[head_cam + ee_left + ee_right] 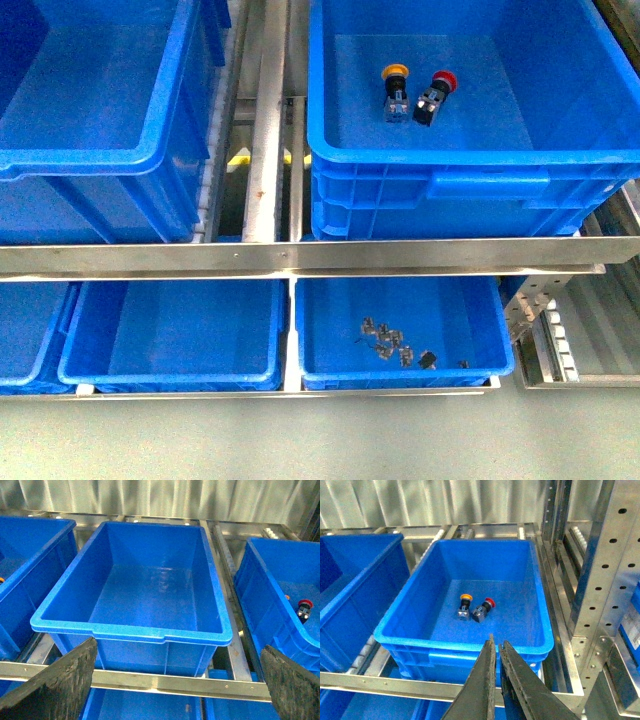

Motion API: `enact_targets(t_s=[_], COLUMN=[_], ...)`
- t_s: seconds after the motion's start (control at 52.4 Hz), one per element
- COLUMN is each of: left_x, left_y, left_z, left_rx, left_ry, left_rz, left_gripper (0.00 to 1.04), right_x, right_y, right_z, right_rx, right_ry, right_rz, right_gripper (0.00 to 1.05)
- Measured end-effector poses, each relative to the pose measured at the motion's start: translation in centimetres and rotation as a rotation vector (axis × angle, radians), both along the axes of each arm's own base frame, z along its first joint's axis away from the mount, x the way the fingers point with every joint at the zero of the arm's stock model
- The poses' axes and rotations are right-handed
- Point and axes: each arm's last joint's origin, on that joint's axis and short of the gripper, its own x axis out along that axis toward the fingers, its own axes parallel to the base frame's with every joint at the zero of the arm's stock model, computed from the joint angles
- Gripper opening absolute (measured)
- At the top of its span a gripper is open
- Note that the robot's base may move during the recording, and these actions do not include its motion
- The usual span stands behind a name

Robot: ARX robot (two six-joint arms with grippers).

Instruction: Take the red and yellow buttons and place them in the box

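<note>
A yellow button [394, 74] and a red button [442, 82] lie side by side on the floor of the large deep blue box [430, 160] at the upper right. Both also show in the right wrist view, yellow [465, 598] and red [488, 602]. My right gripper [498, 640] is shut and empty, held in front of that box's near rim [460, 647]. My left gripper [178, 645] is open and empty, facing a second large blue crate [130, 630] that is empty. The red button [305, 604] shows at the edge of the left wrist view. Neither gripper shows in the front view.
The empty crate [90, 160] stands at the upper left. A metal shelf rail [300, 256] runs across below both crates. Shallower blue trays sit underneath; the right one [400, 375] holds several small metal parts [385, 338]. A perforated steel upright [612, 565] stands beside the right arm.
</note>
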Motion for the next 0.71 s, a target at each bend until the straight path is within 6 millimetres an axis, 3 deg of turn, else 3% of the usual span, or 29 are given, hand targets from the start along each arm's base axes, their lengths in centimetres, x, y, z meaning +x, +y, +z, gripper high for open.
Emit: enact_targets(t_s=[0.248,0.707], left_x=[0.0,0.0], left_y=[0.0,0.0], left_z=[0.0,0.0], left_rx=[0.0,0.0], left_ry=[0.0,0.0], left_rz=[0.0,0.0], left_gripper=[0.97,0.97], right_x=[-1.2,-1.3], right_y=[0.0,0.0], right_z=[-0.4,-0.3], right_rx=[0.0,-0.001], right_ry=[0.015,0.005], right_rz=[0.001,0.0], right_gripper=[0.04,0.05])
